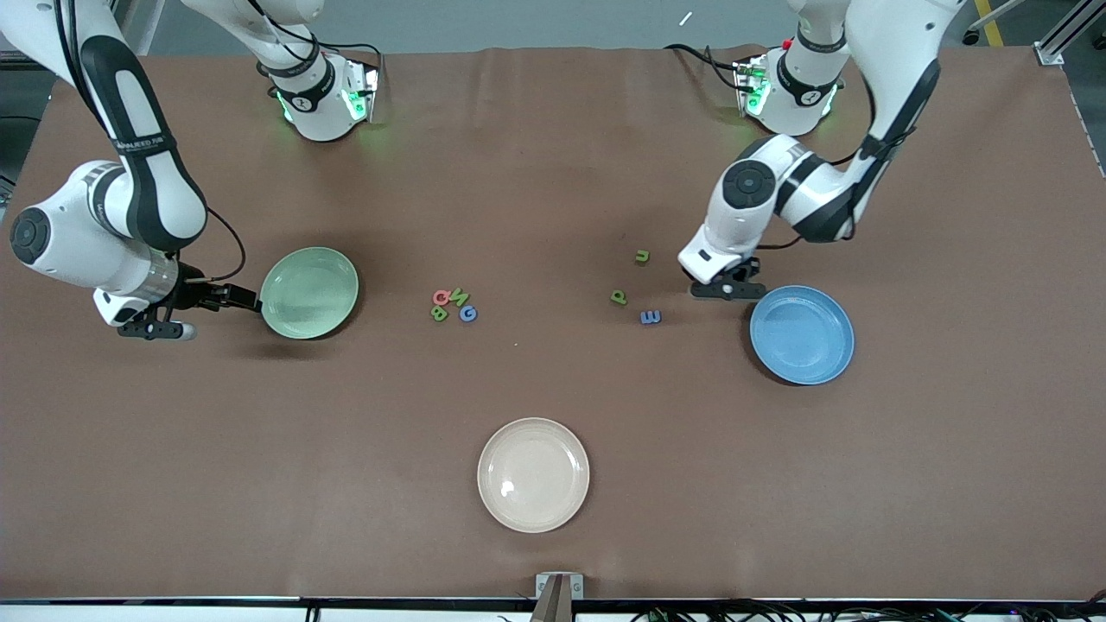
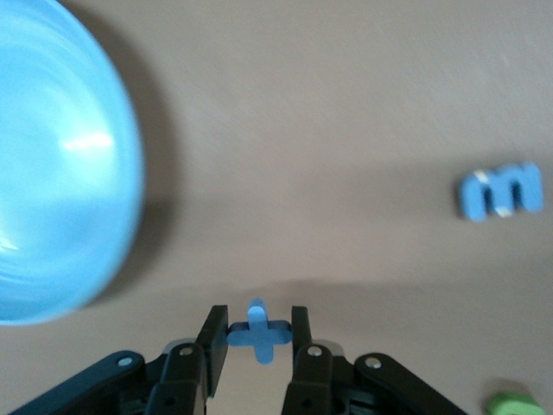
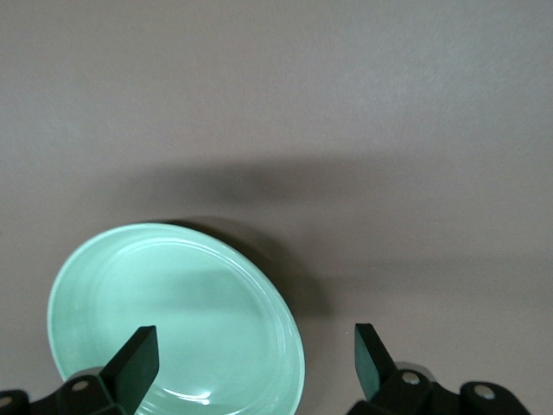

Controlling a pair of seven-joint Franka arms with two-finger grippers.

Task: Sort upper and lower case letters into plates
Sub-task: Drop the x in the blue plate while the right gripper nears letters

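Since your left gripper [image 2: 258, 333] already has its fingers pinched on a small blue t-shaped letter [image 2: 257, 331], note that the blue plate [image 1: 802, 335] lies just beside it, toward the left arm's end of the tabletop; the right gripper [image 3: 257, 356] waits wide over the mint green plate [image 3: 173, 320].

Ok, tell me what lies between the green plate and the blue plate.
Front view: seven letters on the table between green plate and blue plate: a cluster, then three spread ones.
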